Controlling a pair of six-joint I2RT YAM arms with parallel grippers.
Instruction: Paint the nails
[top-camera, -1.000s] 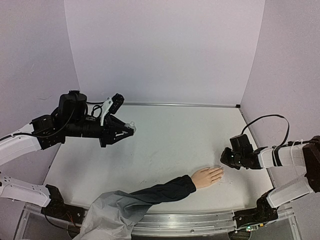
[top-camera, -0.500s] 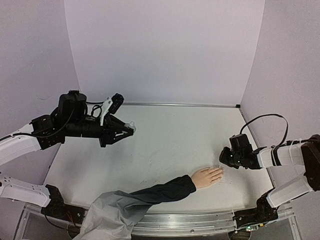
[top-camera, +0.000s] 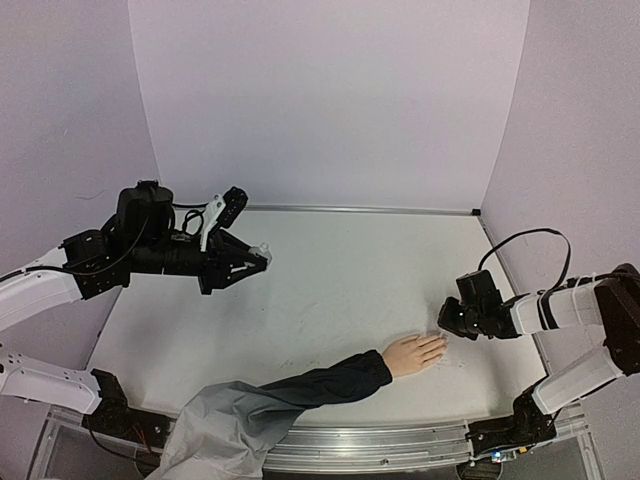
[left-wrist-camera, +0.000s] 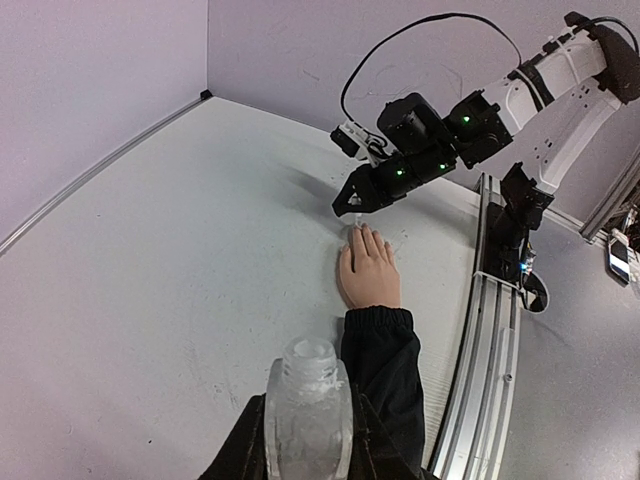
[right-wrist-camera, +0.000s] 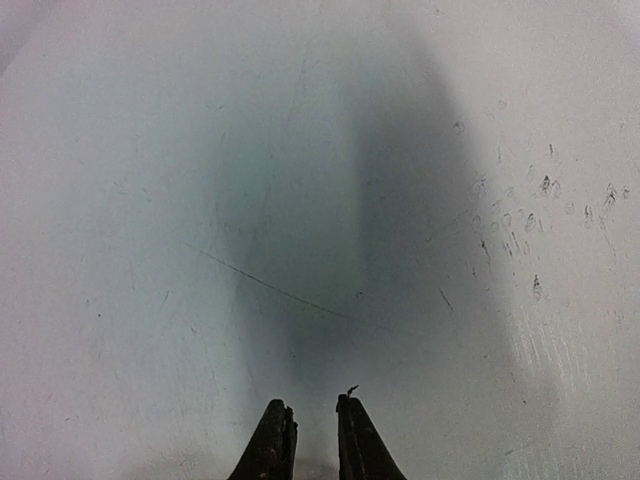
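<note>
The wide middle of the table (top-camera: 330, 275) is being left open in the top view. The lower middle is being blocked by the mannequin hand (top-camera: 414, 352) and its dark sleeve (top-camera: 325, 382), both lying flat. The room just beside its fingertips is being taken up by the right gripper (top-camera: 445, 322). The upper left is being filled by the left gripper (top-camera: 258, 258), which is clamped on a clear bottle (left-wrist-camera: 308, 400). The sides and back are being closed in by walls (top-camera: 330, 100).

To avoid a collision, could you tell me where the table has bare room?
The white tabletop is bare in the middle, between the left end effector and the pale peach mannequin hand, and along the rear wall. Crowded: its fingertips, beside the right end effector.
</note>
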